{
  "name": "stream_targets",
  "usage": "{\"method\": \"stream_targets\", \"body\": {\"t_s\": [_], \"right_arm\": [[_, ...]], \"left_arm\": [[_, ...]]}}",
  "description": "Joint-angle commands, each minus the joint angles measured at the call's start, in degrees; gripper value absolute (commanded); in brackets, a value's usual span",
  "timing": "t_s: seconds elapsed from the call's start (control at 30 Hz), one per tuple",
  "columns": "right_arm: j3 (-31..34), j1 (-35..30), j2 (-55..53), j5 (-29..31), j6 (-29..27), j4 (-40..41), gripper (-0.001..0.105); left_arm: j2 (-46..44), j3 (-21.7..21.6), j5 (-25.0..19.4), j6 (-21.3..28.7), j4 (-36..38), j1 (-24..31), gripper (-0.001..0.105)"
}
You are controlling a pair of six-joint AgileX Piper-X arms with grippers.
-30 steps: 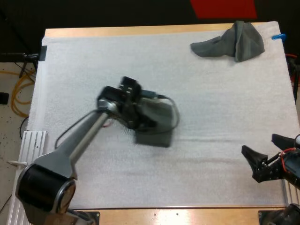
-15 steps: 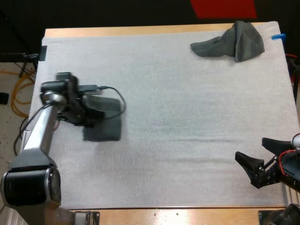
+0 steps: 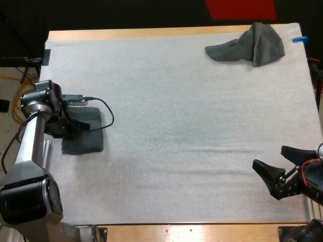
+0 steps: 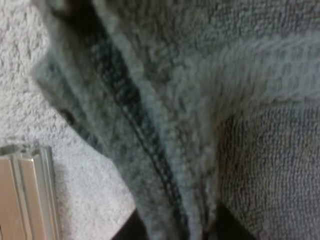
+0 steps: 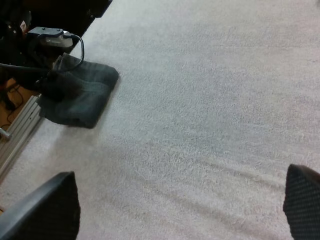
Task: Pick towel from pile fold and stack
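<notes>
Placement is the step I judge to be in hand. In the high view the folded dark grey-green terry towel (image 3: pixel 85 137) lies on the white fibrous mat (image 3: pixel 176 101), directly under and just ahead of the left tool (image 3: pixel 68 130), close to the mat's edge on that arm's side. To do it well, I would press the bundle flat and part the fingers fully. Then I would lift straight up so no layer is dragged open, keeping the towel clear of the mat's edge. The left arm reaches alongside that edge, forearm raised and wrist bent steeply down onto the towel. The right tool (image 3: pixel 278 162) hovers high over bare mat, well apart from both towels, its two fingers spread wide with nothing between them. A crumpled dark grey-green towel (image 3: pixel 250 45) sits far beyond the right tool, at the mat's far corner.

In the left wrist view the left tool's black fingertips (image 4: pixel 131 231) pinch a thick stitched fold of the towel from both sides, so it is closed on the cloth. A ribbed aluminium rail (image 4: pixel 25 192) lies just beside it, past the mat.

In the right wrist view the right tool's fingers (image 5: pixel 47 207) stand far apart, clear of everything. Well ahead of it the left tool (image 5: pixel 52 82) holds the folded towel, which has rounded edges, by a raised fold.
</notes>
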Motion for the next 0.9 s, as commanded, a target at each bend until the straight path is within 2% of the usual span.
{"method": "stream_targets", "body": {"t_s": [0.0,0.07,0.2,0.27,0.33,0.43,0.57,0.63,0.8,0.87], "right_arm": [[-0.11,-0.03,-0.03,-0.40,-0.10,-0.72,0.080],[-0.11,-0.03,-0.03,-0.40,-0.10,-0.72,0.080],[-0.11,-0.03,-0.03,-0.40,-0.10,-0.72,0.080],[-0.11,-0.03,-0.03,-0.40,-0.10,-0.72,0.080],[-0.11,-0.03,-0.03,-0.40,-0.10,-0.72,0.080],[-0.11,-0.03,-0.03,-0.40,-0.10,-0.72,0.080],[-0.11,-0.03,-0.03,-0.40,-0.10,-0.72,0.080],[-0.11,-0.03,-0.03,-0.40,-0.21,-0.72,0.080],[-0.11,-0.03,-0.03,-0.68,-0.57,-0.96,0.080],[-0.11,-0.03,-0.03,-1.31,-1.34,-1.40,0.080]], "left_arm": [[-1.02,-0.02,-1.03,0.38,-0.28,-0.17,0.016],[-1.02,-0.02,-1.88,0.38,-0.37,-0.17,0.026],[-1.02,-0.93,-6.39,1.65,-0.73,-0.17,0.044],[-1.02,-2.40,-11.51,1.65,0.28,-0.17,0.045],[-1.63,-4.86,-11.50,1.27,2.17,-0.17,0.044],[-4.25,-6.77,-7.10,0.73,3.03,-0.17,0.044],[-10.33,-7.22,-2.59,0.76,3.04,-0.17,0.044],[-14.45,-7.22,1.10,0.76,3.04,-0.17,0.044],[-25.19,-7.22,14.64,0.76,2.81,-0.17,0.044],[-28.91,-7.22,18.40,0.76,2.75,-0.25,0.044]]}}
